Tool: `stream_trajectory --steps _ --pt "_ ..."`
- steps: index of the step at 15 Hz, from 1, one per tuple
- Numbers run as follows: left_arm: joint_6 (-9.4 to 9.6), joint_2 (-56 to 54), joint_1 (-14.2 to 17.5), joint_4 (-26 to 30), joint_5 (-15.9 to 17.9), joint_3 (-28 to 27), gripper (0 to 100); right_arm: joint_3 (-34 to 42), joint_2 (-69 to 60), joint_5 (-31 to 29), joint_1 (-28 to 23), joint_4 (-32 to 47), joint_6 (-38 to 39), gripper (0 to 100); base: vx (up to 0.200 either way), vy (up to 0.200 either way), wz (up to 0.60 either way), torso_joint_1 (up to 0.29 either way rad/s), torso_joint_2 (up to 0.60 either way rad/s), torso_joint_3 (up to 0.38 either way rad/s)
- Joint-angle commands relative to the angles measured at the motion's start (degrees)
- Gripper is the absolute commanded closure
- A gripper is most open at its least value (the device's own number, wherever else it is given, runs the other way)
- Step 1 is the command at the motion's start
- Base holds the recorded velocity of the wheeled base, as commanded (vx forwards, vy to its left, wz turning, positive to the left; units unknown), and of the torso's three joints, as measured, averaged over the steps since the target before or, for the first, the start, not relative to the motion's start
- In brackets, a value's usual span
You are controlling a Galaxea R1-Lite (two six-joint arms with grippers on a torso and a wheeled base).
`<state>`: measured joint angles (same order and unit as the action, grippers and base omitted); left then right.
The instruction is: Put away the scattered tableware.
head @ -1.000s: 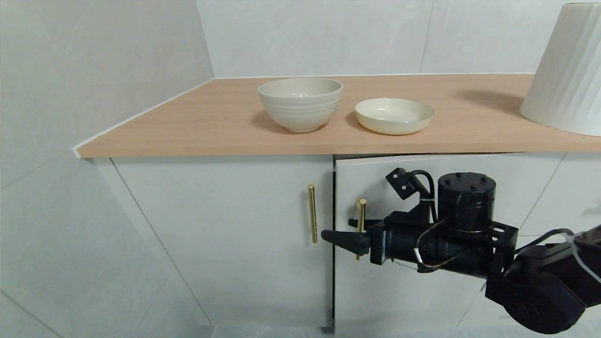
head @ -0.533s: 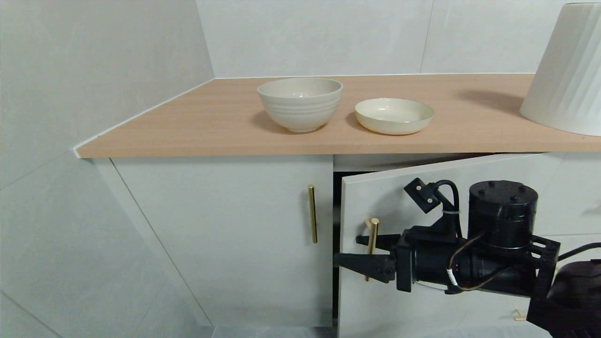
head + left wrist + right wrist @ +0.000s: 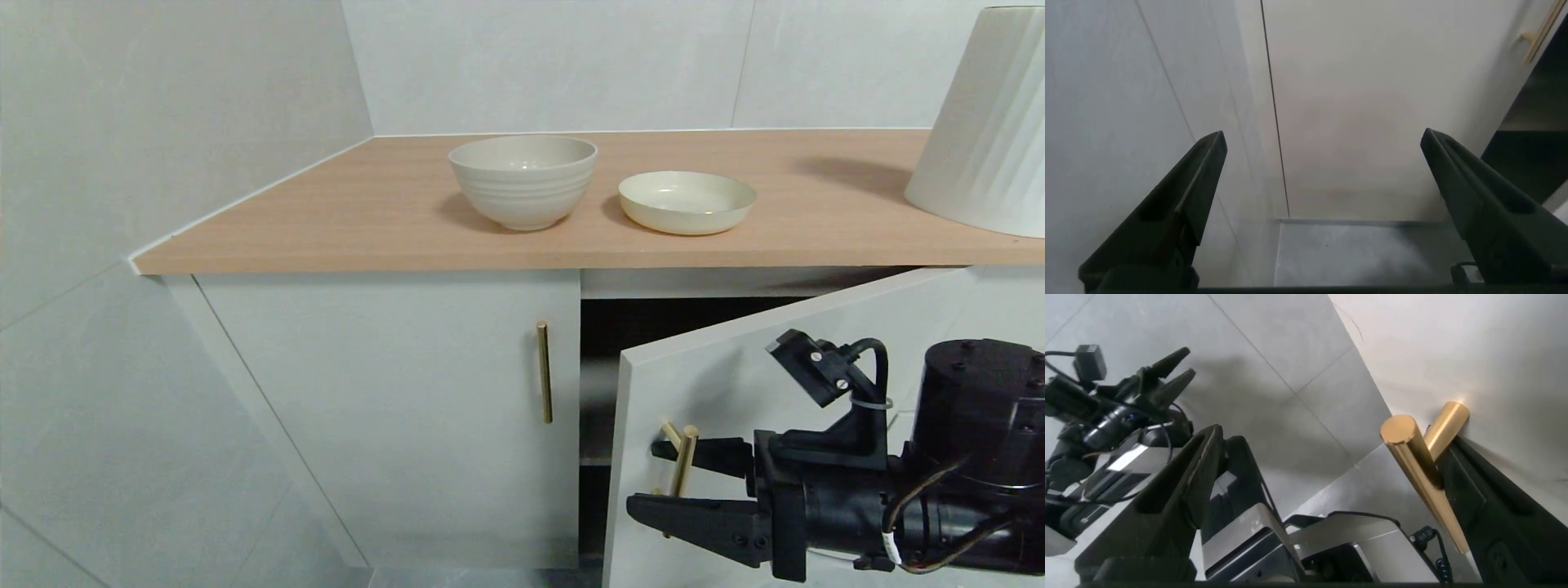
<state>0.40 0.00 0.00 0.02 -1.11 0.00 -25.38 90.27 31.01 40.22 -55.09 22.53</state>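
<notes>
The right cabinet door (image 3: 718, 384) is swung further out than half a second ago, drawn by the right gripper (image 3: 647, 478), lower right in the head view, whose jaws are spread and hooked around the upright brass handle (image 3: 682, 461), not clenched. The bowl (image 3: 522, 180) and shallow dish (image 3: 686, 201) are seen side by side on the table (image 3: 326, 220), above and upper left of those jaws; the left gripper (image 3: 1323, 140), jaws released and empty, is judged freer for the pick.
</notes>
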Motion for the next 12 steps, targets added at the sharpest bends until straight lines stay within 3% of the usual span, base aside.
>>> stream_trajectory --steps 1,3,5,8,9,10,11,12 --pt "0.04 0.0 0.0 -0.5 -0.1 0.0 0 0.8 -1.9 -0.1 0.0 0.1 -0.1 0 0.0 0.0 0.0 0.0 0.0 0.0" --pt "-0.4 0.0 0.0 -2.9 0.6 -0.4 0 0.8 -1.9 -0.1 0.5 0.1 -0.1 0 0.0 0.0 0.0 0.0 0.0 0.0" --pt "-0.31 0.0 0.0 -2.0 4.1 -3.2 0 0.7 -1.9 -0.1 0.6 0.1 -0.2 0 0.0 0.0 0.0 0.0 0.0 0.0" --pt "-0.31 5.3 0.0 6.1 10.3 -13.0 0 0.8 -1.9 -0.1 0.6 0.1 -0.2 0 0.0 0.0 0.0 0.0 0.0 0.0" --pt "-0.84 11.9 -0.2 8.9 15.9 -18.9 0 0.8 -1.9 -0.1 0.6 0.1 -0.2 0 0.0 0.0 0.0 0.0 0.0 0.0" --pt "-1.11 13.9 -0.2 9.0 17.5 -20.2 0 0.8 -1.9 -0.1 0.6 0.1 -0.2 0 0.0 0.0 0.0 0.0 0.0 0.0" --pt "-1.37 23.6 -0.3 9.0 24.0 -24.6 0 0.8 -1.9 -0.1 0.6 0.1 -0.2 0 0.0 0.0 0.0 0.0 0.0 0.0" --pt "-1.28 27.3 -0.3 9.0 26.0 -25.0 0 0.8 -1.9 -0.1 0.6 0.1 -0.2 0 0.0 0.0 0.0 0.0 0.0 0.0"
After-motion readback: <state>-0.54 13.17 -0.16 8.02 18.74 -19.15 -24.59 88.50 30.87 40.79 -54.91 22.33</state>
